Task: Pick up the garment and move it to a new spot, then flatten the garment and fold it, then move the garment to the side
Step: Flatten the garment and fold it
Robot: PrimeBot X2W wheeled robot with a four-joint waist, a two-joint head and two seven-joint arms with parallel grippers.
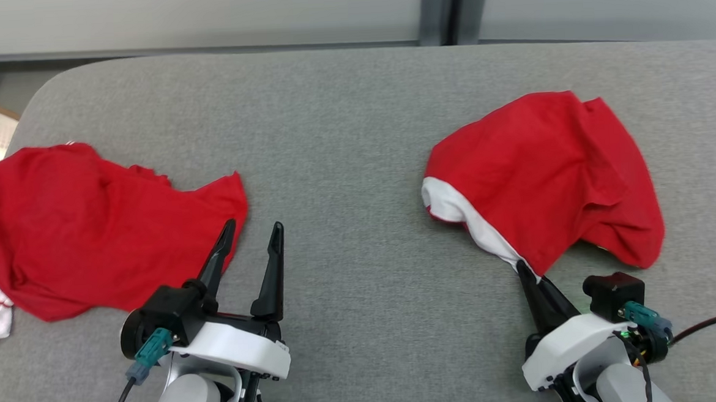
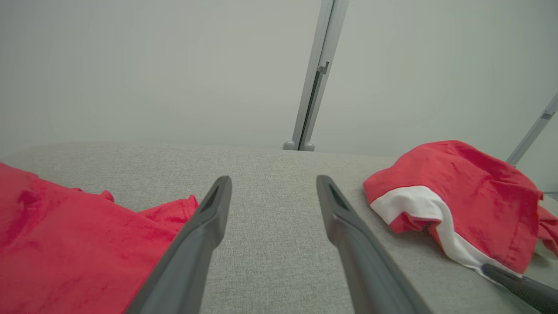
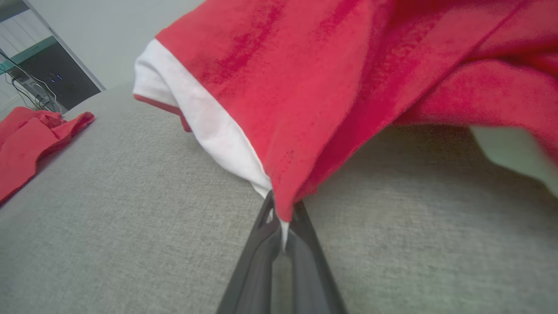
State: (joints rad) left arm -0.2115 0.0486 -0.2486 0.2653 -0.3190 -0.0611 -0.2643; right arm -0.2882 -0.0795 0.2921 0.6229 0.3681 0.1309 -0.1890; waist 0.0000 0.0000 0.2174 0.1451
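Two red garments: one on each side of the grey padded surface (image 1: 344,165), and it looks like only one is in play right now.
Right garment (image 1: 547,179): bunched in a heap near the surface's right edge, roughly midway between the front and back edges. A white band (image 1: 456,211) runs along its front-left side. Pretty sure this is the task's one, since it's the one being grabbed.
Left garment (image 1: 90,233): spread loosely by the left edge, and part of it seems to run off that edge. Nothing has hold of it.
Right gripper (image 1: 528,273): fingers pinched together on the front corner of the right garment, right where the white band meets the red. In the right wrist view the cloth tip sits nipped between them and the fabric tents up from there.
Right arm pose: comes in from the front edge toward the front-right corner, low over the surface, fingers pointing back and a bit left.
Left gripper (image 1: 254,225): jaws spread wide with nothing in them. One fingertip is at the left garment's hem, but I can't tell if it's touching.
Left arm pose: reaches in from the front edge, fingers aimed at the back edge, parked over bare surface.
Done so far: picking it up and moving it to its new spot, I'd say.
Left to do: the rest of the flattening, then folding and moving it to the side. So still fairly early days.
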